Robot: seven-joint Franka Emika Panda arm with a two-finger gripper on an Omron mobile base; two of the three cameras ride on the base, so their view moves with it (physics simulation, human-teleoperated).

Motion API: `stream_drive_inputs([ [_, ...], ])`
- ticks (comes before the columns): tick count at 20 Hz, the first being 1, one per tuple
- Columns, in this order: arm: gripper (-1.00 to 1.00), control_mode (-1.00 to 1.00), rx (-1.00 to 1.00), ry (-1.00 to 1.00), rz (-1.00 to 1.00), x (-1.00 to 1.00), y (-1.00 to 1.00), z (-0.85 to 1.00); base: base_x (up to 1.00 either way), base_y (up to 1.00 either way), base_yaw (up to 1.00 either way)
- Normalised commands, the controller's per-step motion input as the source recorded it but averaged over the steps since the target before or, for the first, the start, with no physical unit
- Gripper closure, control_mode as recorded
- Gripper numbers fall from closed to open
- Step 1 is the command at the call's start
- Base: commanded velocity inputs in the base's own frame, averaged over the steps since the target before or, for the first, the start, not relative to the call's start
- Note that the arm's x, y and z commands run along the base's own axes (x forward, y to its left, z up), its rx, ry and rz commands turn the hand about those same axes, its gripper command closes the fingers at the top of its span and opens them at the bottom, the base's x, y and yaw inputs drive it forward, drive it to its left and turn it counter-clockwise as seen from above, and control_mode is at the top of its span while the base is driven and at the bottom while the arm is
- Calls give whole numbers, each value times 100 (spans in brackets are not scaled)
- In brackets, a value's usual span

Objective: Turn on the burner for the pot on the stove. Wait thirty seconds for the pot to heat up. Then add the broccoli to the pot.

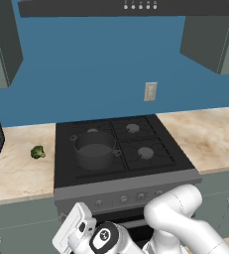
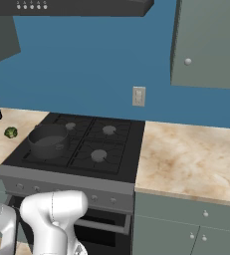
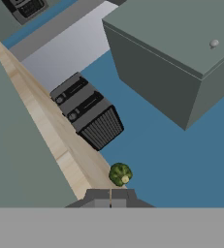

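Ahead of the gripper (image 3: 111, 198), past its two dark tips pressed flat together with nothing between them, the broccoli (image 3: 120, 174) sits on the counter edge (image 3: 45, 127), with a black toaster (image 3: 88, 111) farther along the same counter and a grey wall cupboard (image 3: 181, 48) off to one side. The hand itself hangs low, down in front of the stove (image 1: 123, 183) at about the height of the knob row (image 1: 131, 197), clenched on empty air.

The broccoli (image 1: 37, 152) lies on the counter just beside the stove's left edge, well apart from the pot (image 1: 94, 149). The pot (image 2: 49, 139) stands on the front left burner, its inside dark and, as far as can be seen, empty.

No flame shows under the pot in either base view, though the render may be too coarse to show one, so whether the burner is on cannot be told. Going by how things lie, the last step is plainly not done: the floret is on the counter, not in the pot, and the hand carries nothing. With the hand so near the knobs, my reading is that the work is at or just around the knob-turning or waiting stage, and that the reach up to the counter, the grasp of the floret and the drop into the pot all remain.
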Motion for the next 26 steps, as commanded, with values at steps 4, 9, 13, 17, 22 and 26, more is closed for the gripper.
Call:
stream_drive_inputs([
  [4,100,-100,0,0,0,0,0,0,0,0,0],
  [9,100,-100,0,0,0,0,0,0,0,0,0],
  [13,100,-100,0,0,0,0,0,0,0,0,0],
  [17,100,-100,0,0,0,0,0,0,0,0,0],
  [22,100,-100,0,0,0,0,0,0,0,0,0],
  [26,100,-100,0,0,0,0,0,0,0,0,0],
])
